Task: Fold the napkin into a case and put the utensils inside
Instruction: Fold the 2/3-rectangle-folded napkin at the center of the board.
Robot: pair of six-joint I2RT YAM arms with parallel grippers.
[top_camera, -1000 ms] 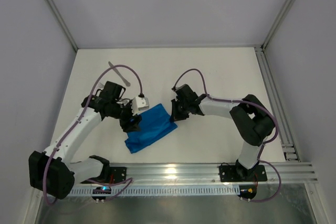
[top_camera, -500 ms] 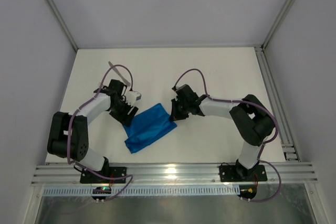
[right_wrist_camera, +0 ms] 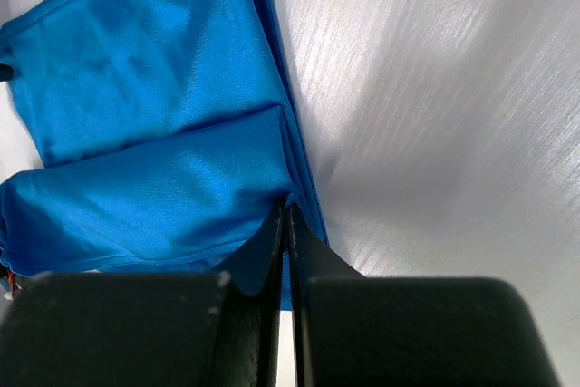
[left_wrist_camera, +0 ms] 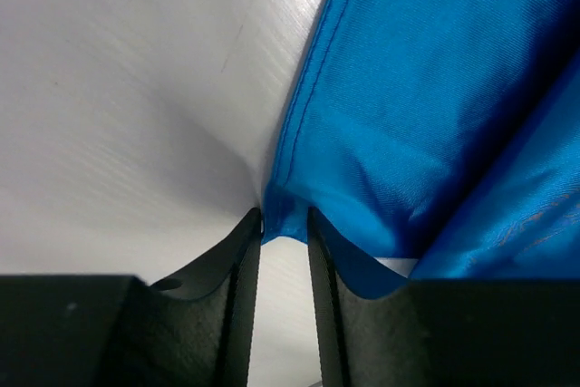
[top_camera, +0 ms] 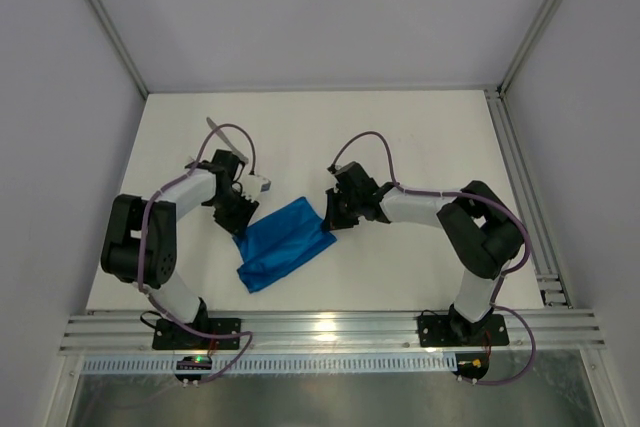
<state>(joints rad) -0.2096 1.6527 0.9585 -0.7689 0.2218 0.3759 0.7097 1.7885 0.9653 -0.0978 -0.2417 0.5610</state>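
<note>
The bright blue napkin (top_camera: 285, 245) lies folded into a slanted oblong on the white table. My left gripper (top_camera: 243, 224) is at its upper left edge. In the left wrist view the left gripper (left_wrist_camera: 284, 219) has its jaws a little apart, with a corner of the napkin (left_wrist_camera: 435, 88) between the tips. My right gripper (top_camera: 333, 219) is at the cloth's right edge, below its upper corner. In the right wrist view the right gripper (right_wrist_camera: 287, 210) is shut on a fold of the napkin (right_wrist_camera: 154, 97). One slim silver utensil (top_camera: 217, 131) lies behind the left arm, partly under its cable. The other utensil is out of view.
White walls and metal frame posts enclose the table. An aluminium rail (top_camera: 330, 327) runs along the near edge by the arm bases, and another rail (top_camera: 520, 187) runs down the right side. The left arm's cable (top_camera: 238, 137) loops over the utensil.
My left gripper has moved from above the napkin's left part down to its upper left edge, and the left arm has folded in. The right arm and the napkin have stayed put.
</note>
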